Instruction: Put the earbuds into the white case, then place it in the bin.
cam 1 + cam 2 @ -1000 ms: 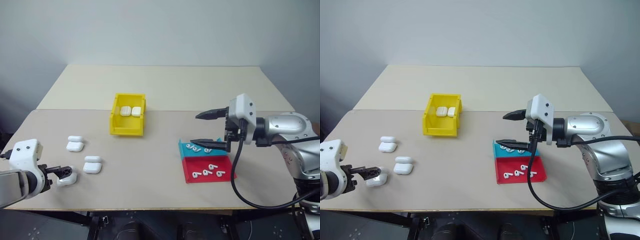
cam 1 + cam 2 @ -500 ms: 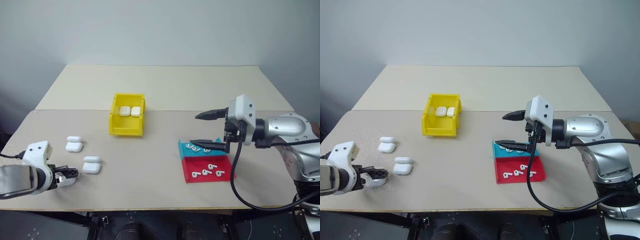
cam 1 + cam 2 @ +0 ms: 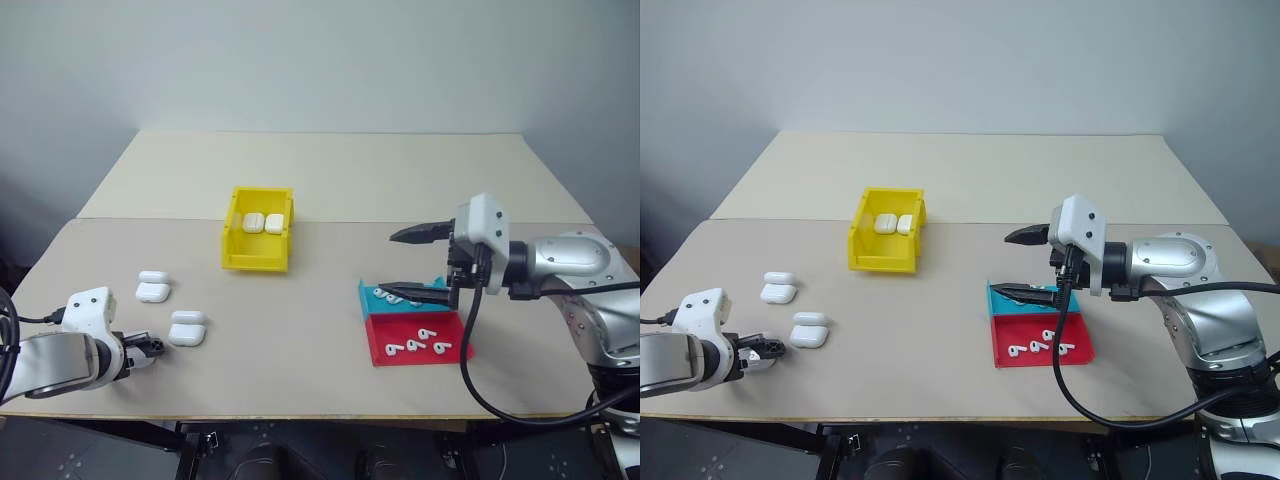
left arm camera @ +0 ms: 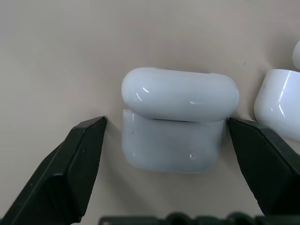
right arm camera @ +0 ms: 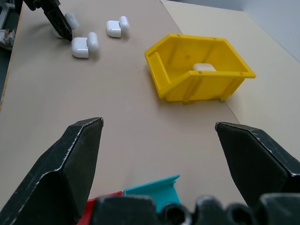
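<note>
Left tool [image 4: 166, 124] open, fingers straddling a small glossy white hinged case [image 4: 176, 119] on the beige surface [image 3: 300, 320]. Right tool [image 3: 418, 264] open above the flat teal tray [image 3: 380, 297].

no readable text, labels, brands, numbers or signs on anything in view

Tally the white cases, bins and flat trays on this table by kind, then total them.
White cases: 5, with 3 on the table and 2 in the bin
Yellow bin: 1
Flat trays: 2, one teal and one red
Total: 8
</note>
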### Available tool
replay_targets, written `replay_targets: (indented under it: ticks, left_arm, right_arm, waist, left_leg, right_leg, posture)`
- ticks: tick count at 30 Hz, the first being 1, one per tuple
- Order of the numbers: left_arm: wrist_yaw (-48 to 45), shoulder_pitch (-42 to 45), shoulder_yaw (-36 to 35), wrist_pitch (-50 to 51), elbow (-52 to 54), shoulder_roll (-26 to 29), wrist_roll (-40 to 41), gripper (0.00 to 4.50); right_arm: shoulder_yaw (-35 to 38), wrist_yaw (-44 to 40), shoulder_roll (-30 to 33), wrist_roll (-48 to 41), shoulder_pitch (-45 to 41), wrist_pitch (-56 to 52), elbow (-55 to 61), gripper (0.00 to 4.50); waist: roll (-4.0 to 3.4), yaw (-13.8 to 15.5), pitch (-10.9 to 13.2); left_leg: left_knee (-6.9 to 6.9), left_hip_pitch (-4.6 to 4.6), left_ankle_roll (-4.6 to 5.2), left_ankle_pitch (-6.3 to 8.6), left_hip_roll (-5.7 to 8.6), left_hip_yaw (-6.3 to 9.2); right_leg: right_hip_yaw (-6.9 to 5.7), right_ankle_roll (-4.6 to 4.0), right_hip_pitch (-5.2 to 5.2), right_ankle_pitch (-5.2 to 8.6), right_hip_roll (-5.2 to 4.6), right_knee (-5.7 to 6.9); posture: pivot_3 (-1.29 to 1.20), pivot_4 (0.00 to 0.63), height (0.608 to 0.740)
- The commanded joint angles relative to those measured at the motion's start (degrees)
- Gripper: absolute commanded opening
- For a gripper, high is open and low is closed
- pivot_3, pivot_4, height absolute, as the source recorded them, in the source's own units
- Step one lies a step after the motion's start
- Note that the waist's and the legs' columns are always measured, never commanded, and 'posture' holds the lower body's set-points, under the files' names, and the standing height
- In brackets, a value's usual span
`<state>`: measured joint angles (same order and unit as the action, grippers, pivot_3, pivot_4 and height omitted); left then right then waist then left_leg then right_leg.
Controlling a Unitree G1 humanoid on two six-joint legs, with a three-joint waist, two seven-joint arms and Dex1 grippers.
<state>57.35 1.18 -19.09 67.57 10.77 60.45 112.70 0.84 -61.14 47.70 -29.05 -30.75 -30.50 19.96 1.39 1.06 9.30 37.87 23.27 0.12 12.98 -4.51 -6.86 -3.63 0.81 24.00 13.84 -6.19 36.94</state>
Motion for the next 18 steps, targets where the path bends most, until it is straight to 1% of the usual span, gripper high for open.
replay_targets:
  ticks: [1, 3, 6, 7, 11, 15, 18]
  left_arm:
    - [1.9, -0.9, 0.4, -1.5, 2.6, -1.0, 0.3, 4.30]
    - [2.1, -2.0, -0.1, -2.1, 4.0, -0.5, 0.3, 3.90]
    - [2.0, -2.3, -1.0, -2.6, 4.3, -0.1, 0.3, 2.99]
    - [2.6, -2.2, -1.2, -2.9, 4.3, -0.1, 0.3, 2.83]
    - [2.3, -3.0, -2.4, -2.7, 4.1, 1.8, 0.3, 2.83]
    - [4.4, -4.5, -5.7, -5.0, 6.4, 4.1, 0.3, 2.83]
    - [4.9, -4.4, -12.2, -8.1, 9.4, 7.0, 0.3, 2.83]
  right_arm:
    - [2.6, 0.4, 0.9, -1.5, 0.0, -0.4, 2.4, 4.50]
    - [2.7, 0.7, 1.1, -1.7, 0.2, -0.6, 2.6, 4.50]
    - [2.7, 1.1, 1.0, -1.9, 0.5, -0.6, 2.9, 4.50]
    - [2.6, 1.2, 1.0, -1.9, 0.6, -0.6, 2.9, 4.50]
    - [2.0, 1.7, 0.5, -1.9, 0.8, -0.4, 3.0, 4.50]
    - [1.6, 2.2, -0.2, -1.9, 0.9, 0.2, 2.8, 4.50]
    - [1.2, 2.7, -1.2, -1.5, 1.1, 1.2, 2.3, 4.50]
  waist:
    - [-0.01, 0.0, 0.0]
    - [-0.01, -0.1, 0.0]
    - [-0.01, -0.1, 0.0]
    - [-0.01, -0.1, 0.0]
    - [0.00, -0.3, 0.0]
    - [0.03, -0.5, 0.0]
    - [0.06, -0.4, 0.0]
  left_leg:
    - [0.00, 0.00, 0.00, 0.00, 0.00, 0.01]
    - [0.00, 0.02, 0.00, 0.00, 0.00, 0.08]
    - [0.00, 0.02, 0.00, 0.00, 0.00, 0.08]
    - [0.00, 0.02, 0.00, 0.00, 0.00, 0.08]
    - [0.00, 0.03, 0.01, 0.01, 0.00, 0.07]
    - [0.00, 0.07, 0.01, 0.01, -0.02, 0.10]
    - [0.00, 0.08, 0.01, 0.01, -0.02, 0.12]
  right_leg:
    - [0.01, 0.00, 0.00, 0.00, 0.00, 0.00]
    - [0.02, 0.00, 0.01, 0.00, 0.00, -0.02]
    - [0.02, 0.00, 0.01, 0.00, 0.00, -0.04]
    - [0.02, 0.00, 0.01, 0.00, 0.00, -0.04]
    - [0.01, 0.00, 0.02, 0.00, 0.00, -0.04]
    - [0.02, 0.00, 0.08, 0.00, 0.00, -0.05]
    - [0.00, 0.00, 0.07, 0.00, 0.00, -0.04]
  posture:
    - [0.00, 0.150, 0.740]
    - [0.00, 0.150, 0.740]
    - [0.00, 0.150, 0.740]
    - [0.00, 0.150, 0.740]
    - [0.00, 0.150, 0.740]
    - [0.00, 0.150, 0.740]
    - [0.00, 0.150, 0.740]
